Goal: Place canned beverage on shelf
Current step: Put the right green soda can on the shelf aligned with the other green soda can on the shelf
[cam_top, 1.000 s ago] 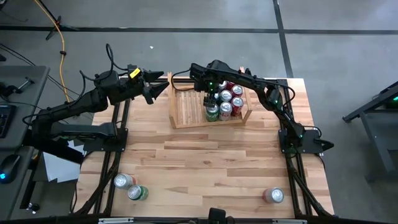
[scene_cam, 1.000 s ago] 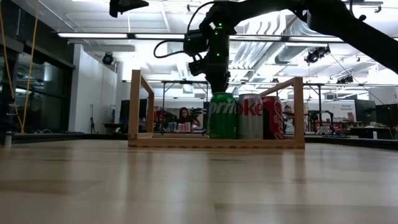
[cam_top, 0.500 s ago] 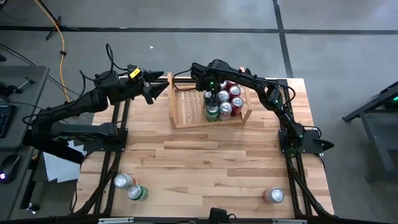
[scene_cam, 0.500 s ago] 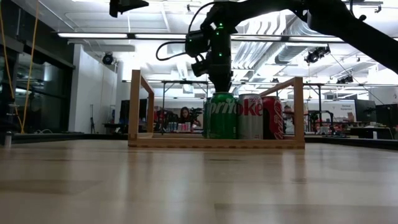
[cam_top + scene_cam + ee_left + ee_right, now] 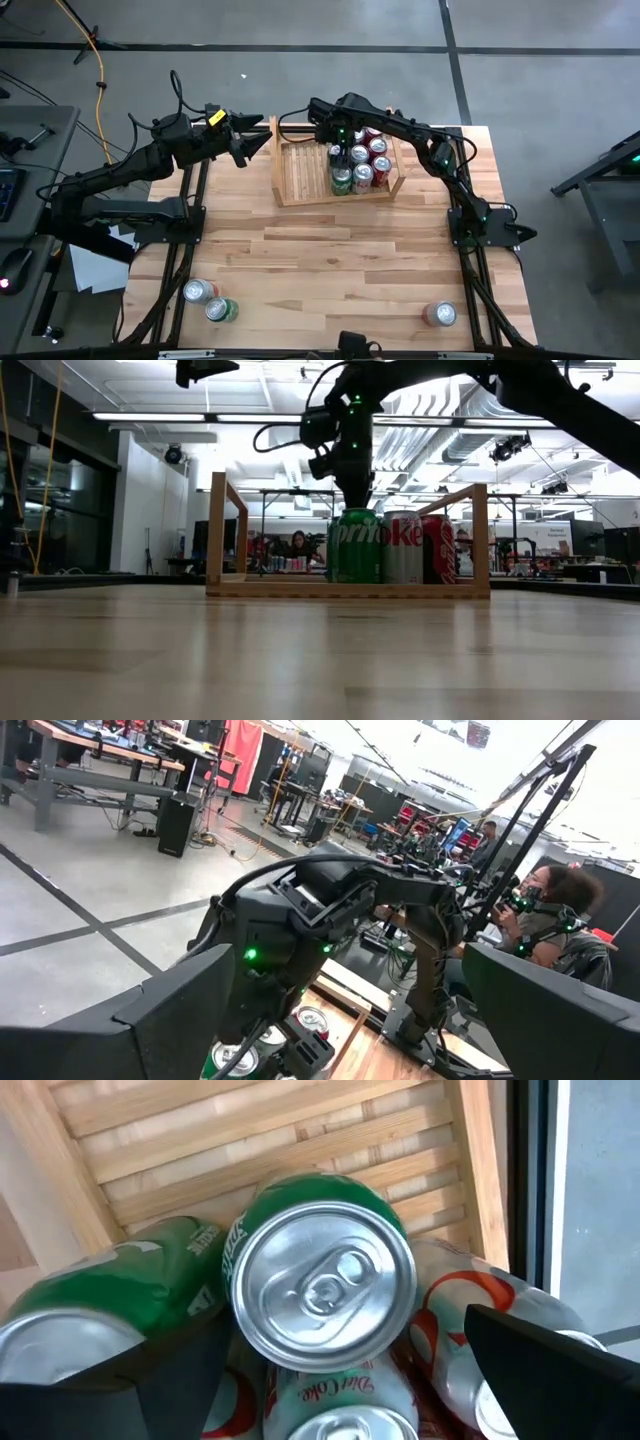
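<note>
**Green can on the shelf, right gripper above it**

Green can (image 5: pixel 318 1275) upright on the shelf (image 5: pixel 300 170), upper centre of the high view, touching neighbouring cans. Right gripper (image 5: pixel 338 152) directly above, fingers spread, released. Left gripper (image 5: pixel 243 138) upper left, beside the shelf, jaws wide open. Three loose cans near the table's (image 5: pixel 330 260) lower edge.

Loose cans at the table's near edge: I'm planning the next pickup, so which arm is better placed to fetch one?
Probably the left. Its gripper hangs free beside the shelf, with two cans on its side. The right gripper is over the shelved green can, fingers spread.
</note>
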Motion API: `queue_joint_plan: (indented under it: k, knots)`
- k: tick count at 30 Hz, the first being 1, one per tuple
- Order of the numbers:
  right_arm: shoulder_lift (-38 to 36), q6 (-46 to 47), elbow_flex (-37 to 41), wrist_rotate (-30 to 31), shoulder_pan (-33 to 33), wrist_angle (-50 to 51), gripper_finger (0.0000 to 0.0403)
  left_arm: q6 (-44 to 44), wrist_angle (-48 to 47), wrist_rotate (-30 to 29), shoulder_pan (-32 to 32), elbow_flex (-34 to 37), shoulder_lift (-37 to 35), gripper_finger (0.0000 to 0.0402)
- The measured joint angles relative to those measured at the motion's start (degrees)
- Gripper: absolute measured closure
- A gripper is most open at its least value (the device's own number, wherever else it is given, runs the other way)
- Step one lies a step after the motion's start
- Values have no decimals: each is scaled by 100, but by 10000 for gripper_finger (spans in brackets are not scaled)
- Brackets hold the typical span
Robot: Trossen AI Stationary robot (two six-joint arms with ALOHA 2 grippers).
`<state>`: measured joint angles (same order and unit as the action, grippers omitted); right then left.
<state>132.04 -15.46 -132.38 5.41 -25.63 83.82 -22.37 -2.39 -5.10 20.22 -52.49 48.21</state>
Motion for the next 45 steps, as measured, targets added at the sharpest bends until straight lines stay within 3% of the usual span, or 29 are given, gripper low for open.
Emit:
queue_joint_plan:
  k: [11, 20, 23, 26, 29, 31, 38, 45]
  knots:
    - [-442, -98, 0, -275, -24, -150, 18, 0, 1, 1, 0, 0, 0, 19]
    - [-491, 622, 0, -1513, 109, -1840, 18, -3, -2, 1, -1, 0, 1, 19]
    - [-448, 524, 9, -1460, 211, -2159, 18, -4, -2, 1, 0, 0, 1, 19]
    - [-409, 327, 11, -787, 341, -2225, 31, -7, -5, 1, -1, 0, 2, 19]
    - [-319, 142, 11, -136, 432, -2091, 75, -4, -7, 1, -1, 0, 0, 19]
    - [-229, 108, 11, -43, 451, -1941, 123, -7, -8, -1, -1, 0, 1, 19]
    - [87, 51, 13, -5, 544, -1877, 373, -7, -9, -5, -1, 0, 2, 19]
    - [199, -237, 13, 687, 669, -1861, 384, -9, -9, -7, -1, 0, 2, 19]
